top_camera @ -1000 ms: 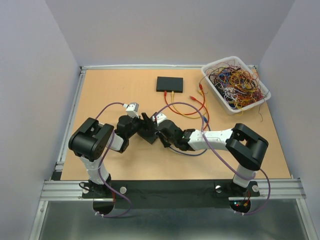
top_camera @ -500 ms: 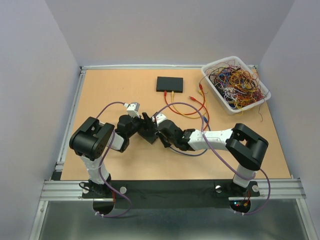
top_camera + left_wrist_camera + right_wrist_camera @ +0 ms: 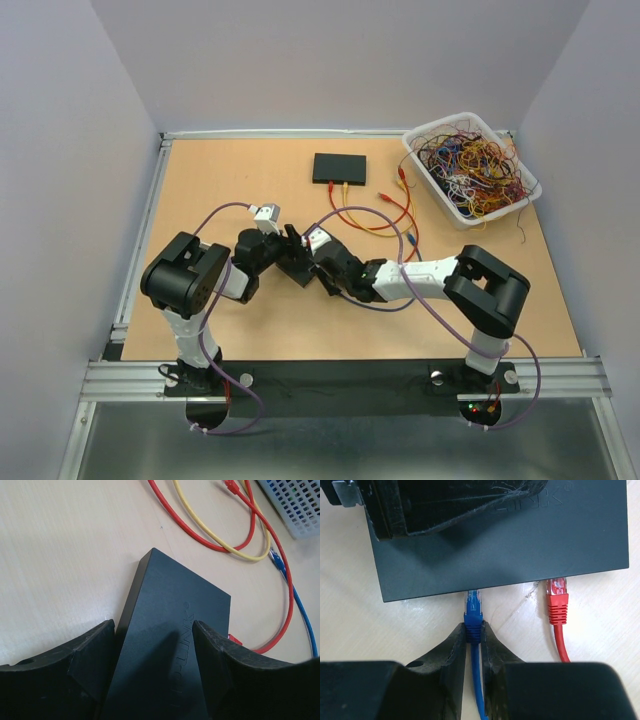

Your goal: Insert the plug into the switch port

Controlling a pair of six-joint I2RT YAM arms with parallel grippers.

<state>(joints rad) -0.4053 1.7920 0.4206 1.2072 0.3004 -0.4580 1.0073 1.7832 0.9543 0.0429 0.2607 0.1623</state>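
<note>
Right hand (image 3: 473,630) of mine is pressed together on the blue plug (image 3: 472,611), pinching its boot just behind the clear tip, so I can aim it straight at the port. That tip sits at the front face of the switch (image 3: 520,545), at the mouth of a port. I judge it not fully seated. A red plug (image 3: 557,597) occupies a port just to the side, apart from mine.

My left hand (image 3: 155,650) is spread wide and closes on the two sides of the switch, as far as I can tell. This braces the box so the push does not slide it across the worktop (image 3: 250,190).

Both arms meet mid-worktop. The right one reaches low and long toward the left, its forearm near the surface. The left one is folded, elbow raised, wrist turned toward the right.
</note>
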